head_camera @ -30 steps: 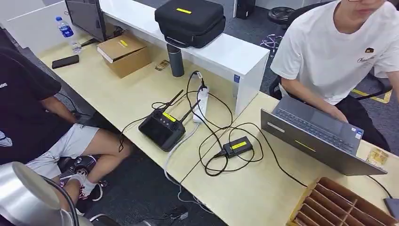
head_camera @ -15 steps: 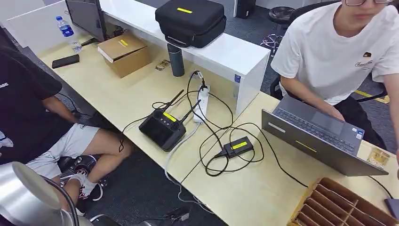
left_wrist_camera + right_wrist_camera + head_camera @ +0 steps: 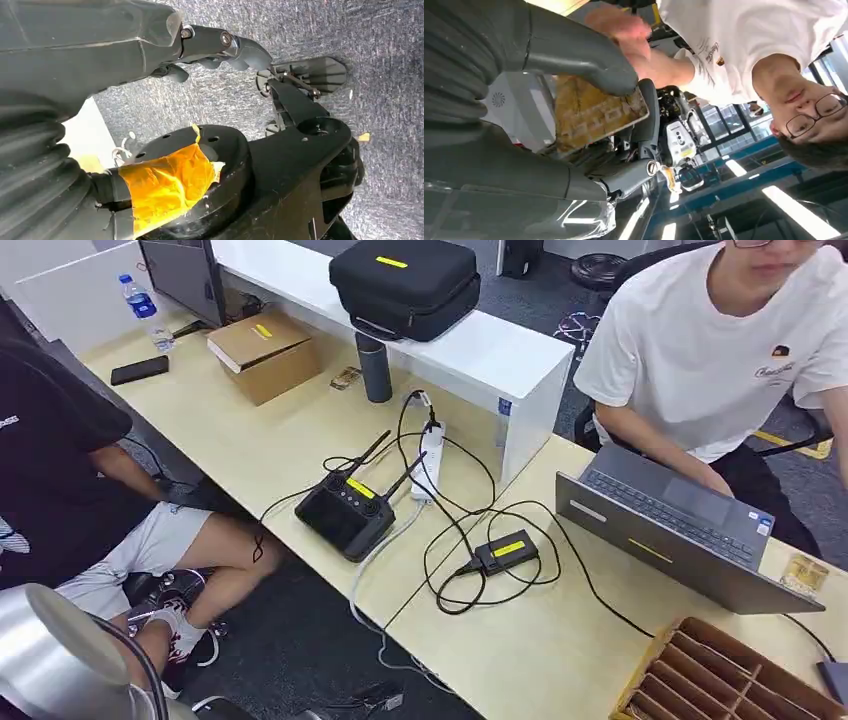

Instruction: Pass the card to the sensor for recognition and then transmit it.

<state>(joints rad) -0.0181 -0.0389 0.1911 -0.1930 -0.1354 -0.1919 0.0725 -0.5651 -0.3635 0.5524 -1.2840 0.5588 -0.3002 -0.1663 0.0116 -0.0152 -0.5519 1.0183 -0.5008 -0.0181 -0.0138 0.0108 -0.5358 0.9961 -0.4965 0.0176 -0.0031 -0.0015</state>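
Since a moment ago the person in the white T-shirt (image 3: 720, 350) has leaned slightly, while the desk items stayed put. The right hand (image 3: 589, 115) pinches the gold card (image 3: 594, 115) between thumb and fingers, raised toward that person, whose hand (image 3: 624, 30) blurs just beside it. The left hand (image 3: 220, 47) hangs over grey carpet (image 3: 380, 125), fingers curled with nothing in them. On the desk (image 3: 300, 450) lie a laptop (image 3: 680, 530) and a controller (image 3: 345, 510).
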